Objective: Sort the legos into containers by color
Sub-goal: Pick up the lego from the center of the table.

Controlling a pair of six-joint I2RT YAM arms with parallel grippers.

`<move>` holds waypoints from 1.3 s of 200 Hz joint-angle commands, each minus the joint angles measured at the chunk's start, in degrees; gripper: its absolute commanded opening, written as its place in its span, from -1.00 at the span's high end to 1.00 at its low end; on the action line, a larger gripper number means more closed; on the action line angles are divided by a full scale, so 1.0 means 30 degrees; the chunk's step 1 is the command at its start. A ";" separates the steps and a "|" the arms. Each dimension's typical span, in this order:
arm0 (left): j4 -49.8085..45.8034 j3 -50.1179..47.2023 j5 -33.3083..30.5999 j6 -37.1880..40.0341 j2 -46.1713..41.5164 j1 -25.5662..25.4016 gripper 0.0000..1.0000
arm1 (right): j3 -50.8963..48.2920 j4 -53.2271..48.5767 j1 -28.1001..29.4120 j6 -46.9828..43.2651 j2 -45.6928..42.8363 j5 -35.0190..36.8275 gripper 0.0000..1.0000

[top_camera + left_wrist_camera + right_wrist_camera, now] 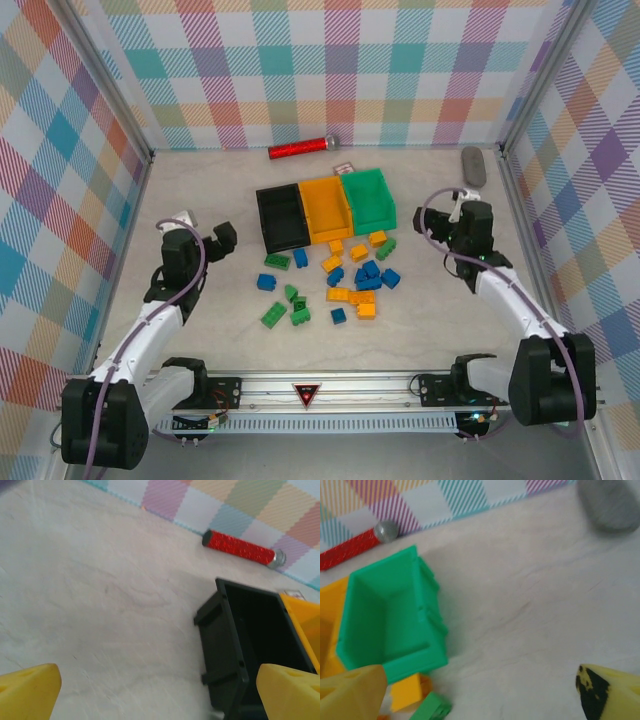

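Observation:
Three containers stand in a row at mid-table: a black bin (283,220), an orange bin (326,208) and a green bin (371,198), all looking empty. In front of them lie loose legos: blue ones (370,275), green ones (273,315) and orange ones (352,296). My left gripper (222,236) hovers left of the black bin (225,645), open with nothing between its fingers (160,692). Right of the green bin (390,615), my right gripper (442,214) is also open and holds nothing (480,692). An orange lego (406,691) and a green lego (432,709) lie near its left fingertip.
A red glittery cylinder (300,148) lies along the back wall behind the bins. A grey oval object (473,165) sits at the back right. Plaid walls close in the table on three sides. Bare tabletop lies to the left of the black bin and to the right of the green bin.

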 commanded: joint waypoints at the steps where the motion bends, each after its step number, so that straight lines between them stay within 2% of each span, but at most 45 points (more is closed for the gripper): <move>1: 0.0157 -0.0532 0.2631 -0.1078 0.0610 0.0107 -0.99 | 0.2528 -0.7438 0.0094 0.1647 0.1814 -0.2593 -0.83; 19: 0.1088 -0.0923 0.2539 -0.0993 0.1287 -0.0507 -0.99 | 0.3642 -0.9385 0.0357 0.2020 0.3200 -0.3653 -0.66; 55: 0.1405 -0.0200 0.2540 -0.0520 0.3078 -0.2237 -0.99 | 0.4633 -1.0639 0.2815 0.2373 0.5390 -0.1008 -0.62; 86: 0.1310 0.0818 0.4159 0.0204 0.4560 -0.3220 -0.99 | 0.5802 -1.0579 0.3868 0.2730 0.7550 -0.0929 -0.62; 109: 0.0941 0.1036 0.3711 0.0292 0.4529 -0.3314 -0.99 | 0.6850 -1.0702 0.4487 0.2895 0.8961 -0.0721 -0.60; 137: 0.0739 0.0751 0.3269 0.0387 0.3809 -0.3314 -0.99 | 0.7789 -1.0920 0.5032 0.2964 1.0220 0.0623 -0.59; 179: 0.0567 0.0855 0.3200 0.0462 0.3749 -0.3326 -0.99 | 0.9110 -1.0876 0.5045 0.2978 1.1687 0.0615 -0.53; 188: 0.0639 0.0859 0.3202 0.0419 0.3789 -0.3342 -1.00 | 0.9480 -1.1079 0.5099 0.2983 1.2073 0.0754 -0.44; 237: 0.0582 0.0838 0.3050 0.0445 0.3663 -0.3344 -0.99 | 0.9673 -1.1529 0.5250 0.2759 1.2868 0.2101 -0.25; 252: 0.0765 0.0815 0.3274 0.0373 0.3772 -0.3344 -0.99 | 0.9363 -1.1373 0.5228 0.2734 1.2940 0.2081 -0.11; 260: 0.0637 0.0865 0.3291 0.0423 0.3801 -0.3344 -0.99 | 0.9220 -1.1325 0.5255 0.2775 1.2859 0.1981 0.04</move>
